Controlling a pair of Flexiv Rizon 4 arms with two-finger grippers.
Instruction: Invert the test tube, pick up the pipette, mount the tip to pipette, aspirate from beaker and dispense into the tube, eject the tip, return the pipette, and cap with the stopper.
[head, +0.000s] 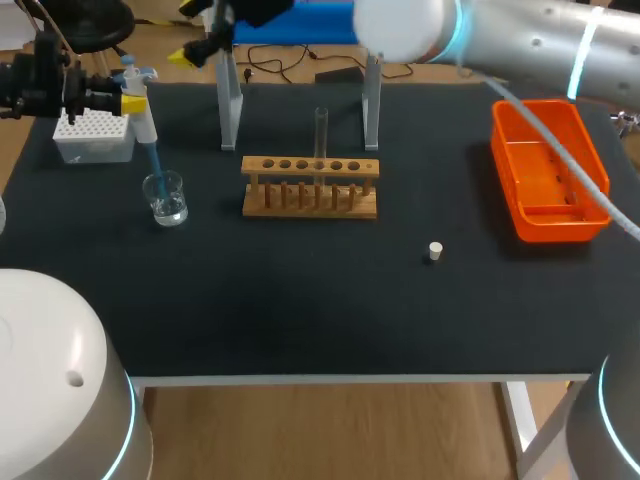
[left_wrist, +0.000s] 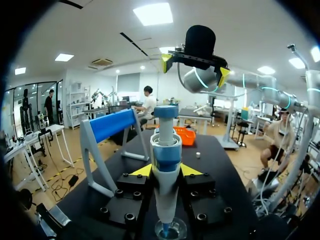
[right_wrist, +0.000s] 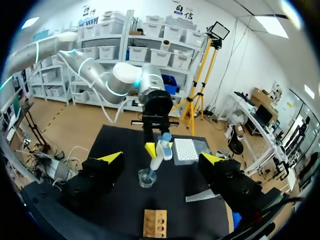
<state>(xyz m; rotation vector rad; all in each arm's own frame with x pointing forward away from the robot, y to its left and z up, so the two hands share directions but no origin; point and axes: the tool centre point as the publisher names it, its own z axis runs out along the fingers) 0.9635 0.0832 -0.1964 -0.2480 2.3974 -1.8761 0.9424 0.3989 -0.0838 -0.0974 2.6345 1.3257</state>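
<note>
Your left gripper (head: 132, 102) is clamped on the pipette (head: 141, 118), with a yellow fingertip pressed against each side of its body, and holds it nearly upright at the table's left. The blue tip (head: 155, 163) is mounted and dips into the glass beaker (head: 166, 197), which stands just in front of the white tip box (head: 92, 136). Your right gripper (left_wrist: 195, 69) hangs above the back of the table near the left end of the blue-topped pipette stand (head: 300, 70). Its fingers are spread wide with nothing between them. The test tube (head: 321, 133) stands upright in the wooden rack (head: 310, 188) at the table's middle. The white stopper (head: 434, 251) lies alone on the dark mat to the right of the rack and nearer the front edge. The orange bin (head: 548, 170) sits at the far right, well apart from the rest.
</note>
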